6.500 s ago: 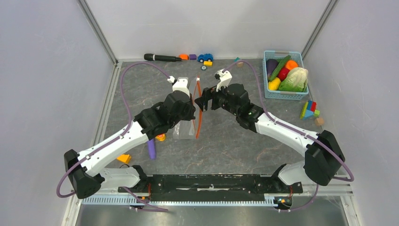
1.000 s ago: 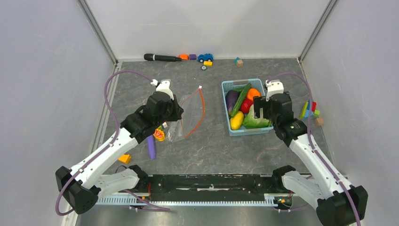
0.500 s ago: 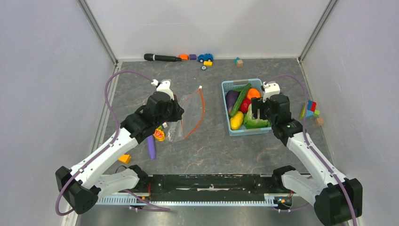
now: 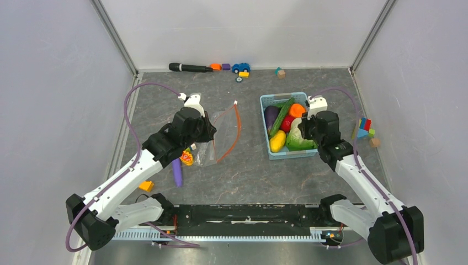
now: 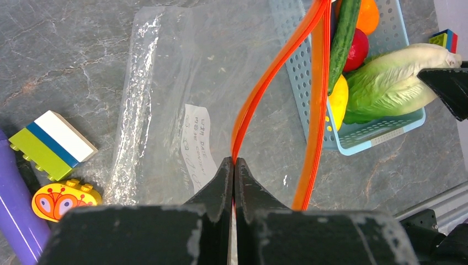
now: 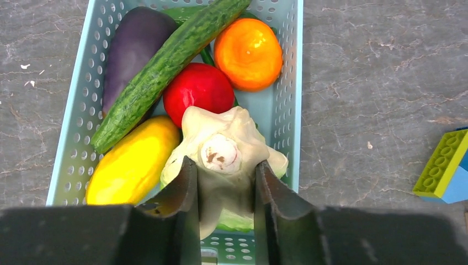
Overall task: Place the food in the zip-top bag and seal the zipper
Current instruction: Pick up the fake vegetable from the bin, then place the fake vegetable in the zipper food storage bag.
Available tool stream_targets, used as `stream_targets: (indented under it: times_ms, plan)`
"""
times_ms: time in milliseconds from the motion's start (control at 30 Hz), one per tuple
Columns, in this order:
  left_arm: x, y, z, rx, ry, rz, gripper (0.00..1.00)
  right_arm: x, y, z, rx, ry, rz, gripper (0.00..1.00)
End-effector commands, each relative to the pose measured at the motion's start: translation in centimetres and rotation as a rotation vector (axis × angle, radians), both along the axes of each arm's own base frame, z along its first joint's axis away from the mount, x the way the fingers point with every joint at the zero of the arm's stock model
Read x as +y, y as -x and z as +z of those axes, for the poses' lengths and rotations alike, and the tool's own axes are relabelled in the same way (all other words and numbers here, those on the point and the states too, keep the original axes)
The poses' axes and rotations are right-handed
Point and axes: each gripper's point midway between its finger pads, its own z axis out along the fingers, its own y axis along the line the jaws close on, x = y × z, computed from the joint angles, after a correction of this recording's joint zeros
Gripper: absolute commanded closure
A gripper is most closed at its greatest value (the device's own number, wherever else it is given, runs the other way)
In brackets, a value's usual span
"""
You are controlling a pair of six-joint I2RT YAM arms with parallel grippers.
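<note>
table [image 4: 259, 171] is carrying everything; zip-top bag [image 4: 221, 137] is lying on it left of centre, clear, white label facing up, mouth gaping open toward the right; light blue basket [image 4: 291, 155] is sitting right of the bag, apart from it, near my right arm.

cabbage [image 6: 221, 138] is lying in the basket's near right part, stem end facing my wrist camera, touching the yellow piece [image 6: 132, 165]; my right gripper [image 6: 225, 163] is gripping it, one finger pressing each side of the stem end, jaws narrowed to its width; can't tell whether it is clearing the basket floor.

cucumber [image 6: 165, 66] is lying diagonally across the eggplant [image 6: 129, 49], which is sitting along the far left wall; orange piece [image 6: 248, 52] is sitting in the far right corner; red piece [image 6: 198, 91] is sitting mid-basket, touching the cabbage.

purple stick [image 4: 177, 172] is lying near-left of the bag; zipper [image 5: 317, 94] is running as two orange lips, spread apart; my left gripper [image 5: 234, 163] is pinching one lip near its middle, jaws fully closed on it, holding that lip up off the other.

striped block [image 5: 52, 143] and butterfly piece [image 5: 66, 199] are sitting just beside the bag's left edge; green block [image 6: 444, 165] is lying right of the basket.
</note>
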Motion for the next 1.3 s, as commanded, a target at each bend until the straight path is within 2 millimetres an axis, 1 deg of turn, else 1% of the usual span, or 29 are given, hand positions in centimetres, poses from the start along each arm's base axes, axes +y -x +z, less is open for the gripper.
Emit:
stream_targets:
  times_ms: [0, 33, 67, 100, 133, 300, 367, 433, 567, 600, 700, 733, 767, 833, 933, 1000, 1067, 1133, 1200, 1267]
  plan:
    - [-0.7, -0.6, 1.6, -0.038, 0.053, -0.002, 0.98, -0.8, 1.1, 1.1, -0.029, 0.011, -0.009, 0.83]
    - [-0.7, -0.6, 1.5, -0.033, 0.055, -0.002, 0.98, -0.9, 1.2, 2.0, -0.058, 0.008, -0.013, 0.88]
    - [-0.8, -0.7, 1.6, -0.033, 0.059, -0.003, 0.98, -1.0, 1.3, 3.0, -0.09, 0.001, -0.015, 0.9]
    - [-1.0, -0.7, 1.6, -0.029, 0.063, -0.006, 0.98, -1.1, 1.4, 3.9, -0.115, -0.005, -0.018, 0.97]
    - [-1.1, -0.7, 1.7, -0.027, 0.067, -0.008, 0.98, -1.2, 1.6, 5.0, -0.15, -0.012, -0.019, 0.99]
    - [-1.6, -1.0, 1.6, -0.006, 0.079, -0.004, 0.98, -1.5, 2.6, 9.5, -0.309, -0.036, -0.014, 1.0]
    - [-1.9, -1.1, 1.6, 0.003, 0.087, -0.001, 0.98, -1.0, 3.1, 11.4, -0.377, -0.037, 0.037, 1.0]
    - [-2.2, -1.2, 1.6, 0.012, 0.095, -0.009, 0.98, 0.6, 3.7, 13.5, -0.452, -0.081, 0.131, 1.0]
    - [-2.9, -1.2, 1.7, 0.023, 0.116, -0.027, 0.98, 5.4, 5.8, 18.2, -0.619, -0.192, 0.415, 1.0]
    - [-3.0, -1.1, 1.7, 0.025, 0.122, -0.032, 0.98, 6.4, 6.4, 19.2, -0.648, -0.251, 0.468, 1.0]
    - [-3.5, -0.9, 2.0, 0.027, 0.144, -0.049, 0.98, 9.5, 8.5, 21.9, -0.745, -0.361, 0.671, 1.0]
    - [-3.7, -0.9, 2.1, 0.028, 0.151, -0.057, 0.98, 10.5, 9.3, 22.5, -0.759, -0.406, 0.745, 1.0]
    - [-3.8, -0.8, 2.1, 0.03, 0.158, -0.061, 0.98, 11.2, 10.2, 23.7, -0.809, -0.436, 0.811, 1.0]
    - [-4.1, -0.7, 2.3, 0.036, 0.17, -0.069, 0.98, 12.5, 11.9, 25.2, -0.854, -0.516, 0.925, 1.0]
    - [-4.5, -0.5, 2.8, 0.037, 0.194, -0.084, 0.98, 14.0, 14.0, 26.5, -0.912, -0.608, 1.058, 1.0]
    - [-4.7, -0.3, 3.2, 0.036, 0.215, -0.096, 0.98, 15.6, 15.1, 26.6, -0.905, -0.645, 1.138, 1.0]
    - [-4.9, -0.1, 3.6, 0.032, 0.234, -0.101, 0.98, 17.3, 15.3, 26.2, -0.893, -0.64, 1.181, 1.0]
    - [-4.9, 0.1, 3.9, 0.031, 0.257, -0.096, 0.98, 18.5, 14.6, 25.4, -0.885, -0.594, 1.176, 1.0]
    - [-4.8, 0.3, 4.2, 0.029, 0.277, -0.091, 0.98, 19.1, 13.9, 24.5, -0.872, -0.56, 1.154, 1.0]
    - [-4.7, 0.6, 4.4, 0.025, 0.288, -0.088, 0.98, 19.1, 13.4, 23.6, -0.858, -0.543, 1.137, 1.0]
